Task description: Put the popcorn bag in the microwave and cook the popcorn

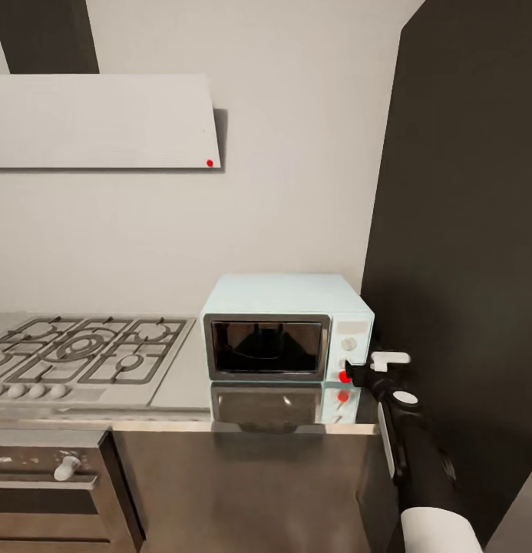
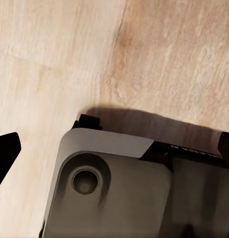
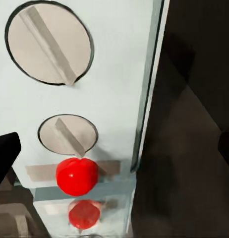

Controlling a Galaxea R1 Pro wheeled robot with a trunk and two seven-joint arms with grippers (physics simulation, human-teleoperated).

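No readable text, labels, brands or numbers anywhere. Checked the microwave [image 1: 287, 335]: plain pale-blue casing, control panel bare of print, two white knobs [image 3: 48, 42] unmarked, no scale or digits around them, only a red round light [image 3: 76, 176] beneath. Saw a faint grey strip behind that light, blank. Range hood [image 1: 103, 120] carried just a red dot [image 1: 209, 163], no wording. Stove knobs [image 1: 28, 391] too small to show any markings. Oven front [image 1: 51, 484] below showed none either. Dark tall cabinet [image 1: 465, 253] at the right plain, no signs.
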